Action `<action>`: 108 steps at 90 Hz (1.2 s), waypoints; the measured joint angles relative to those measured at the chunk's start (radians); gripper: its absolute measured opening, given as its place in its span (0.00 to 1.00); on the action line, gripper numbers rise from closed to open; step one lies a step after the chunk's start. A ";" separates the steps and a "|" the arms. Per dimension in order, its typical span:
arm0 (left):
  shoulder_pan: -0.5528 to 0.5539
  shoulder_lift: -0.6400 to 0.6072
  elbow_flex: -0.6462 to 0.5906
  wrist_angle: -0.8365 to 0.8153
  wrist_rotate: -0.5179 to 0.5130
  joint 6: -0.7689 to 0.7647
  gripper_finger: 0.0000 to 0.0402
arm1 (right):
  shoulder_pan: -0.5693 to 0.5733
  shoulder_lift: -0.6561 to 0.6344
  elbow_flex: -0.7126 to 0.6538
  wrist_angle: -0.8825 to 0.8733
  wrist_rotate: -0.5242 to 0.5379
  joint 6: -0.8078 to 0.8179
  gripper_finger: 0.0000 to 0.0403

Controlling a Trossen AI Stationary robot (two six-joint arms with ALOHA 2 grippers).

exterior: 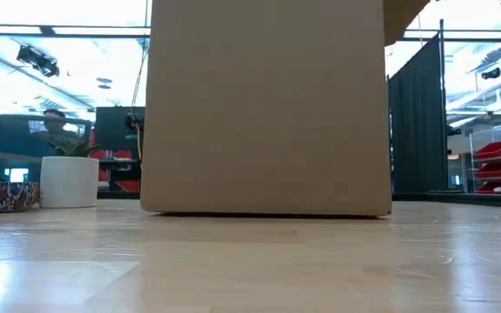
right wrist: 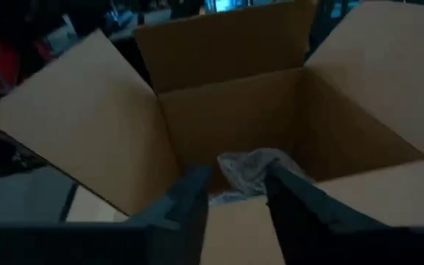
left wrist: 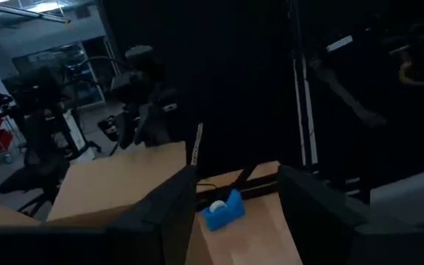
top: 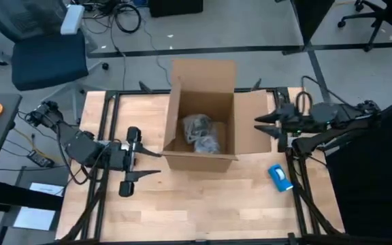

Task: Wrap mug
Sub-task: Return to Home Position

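Left end effector [top: 156,164]: toward the worktop's [top: 203,204] left edge, about midway between its near and far edges. It points right, at the front-left corner of the box [top: 199,162]. Fingers spread wide, nothing held. For the retreat to rest, the safe course looks to be drawing straight back toward the left edge, away from the cardboard, before any turn of the wrist.

Box: open cardboard carton, centred between the left and right edges in the far half of the worktop. Its right flap [top: 250,129] is folded out flat. Best left unmoved while both arms withdraw.

Right end effector [top: 260,126]: toward the far-right corner of the worktop, over the outer part of the right flap, pointing left into the carton. Fingers apart with a narrower gap than the left pair, empty. A lift before pulling back would probably keep the fingertips from catching the flap and dragging the box.

Tape dispenser [top: 280,177]: blue, by the right edge, nearer the front than the right arm. It is a possible obstacle if that arm swings forward.

Mug [top: 201,133]: on the floor of the box, seen only as a pale grey bundle of bubble wrap, with no orange showing.
- From the left end effector it lies to the right, with the carton's left wall between them.
- From the right end effector it lies to the left and lower, past the flap. The right wrist view shows the bundle [right wrist: 252,169] straight ahead beyond the fingers.
- It is touched by neither and apart from both.
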 joint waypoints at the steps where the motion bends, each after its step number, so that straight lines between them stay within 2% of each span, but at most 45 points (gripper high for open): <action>1: 0.000 0.000 0.000 -0.001 0.000 0.000 0.43 | 0.000 -0.011 -0.004 -0.001 -0.005 0.000 0.20; 19: 0.000 0.000 0.000 -0.017 -0.003 0.000 0.43 | 0.000 -0.189 -0.026 -0.112 -0.222 0.120 0.02; 28: 0.001 0.000 0.000 -0.025 -0.003 0.000 0.43 | 0.000 -0.246 -0.027 -0.189 -0.338 0.236 0.02; 42: 0.001 0.000 0.000 -0.022 -0.003 -0.001 0.43 | 0.000 -0.280 -0.055 -0.388 -0.379 0.427 0.00; 55: 0.001 0.000 0.000 -0.015 -0.002 -0.005 0.43 | 0.000 -0.282 -0.175 -0.375 -0.460 0.479 0.00; 69: 0.000 -0.023 0.000 -0.048 0.000 -0.047 0.43 | 0.000 -0.281 -0.346 -0.250 -0.517 0.523 0.00; 83: -0.006 -0.101 0.000 -0.104 -0.001 -0.138 0.43 | 0.000 -0.278 -0.534 0.063 -0.579 0.545 0.00; 100: -0.026 -0.211 -0.041 -0.111 -0.003 -0.142 0.43 | -0.005 -0.276 -0.719 0.426 -0.555 0.418 0.00; 108: -0.027 -0.273 -0.090 -0.112 -0.052 -0.145 0.43 | -0.015 -0.276 -0.797 0.561 -0.526 0.357 0.00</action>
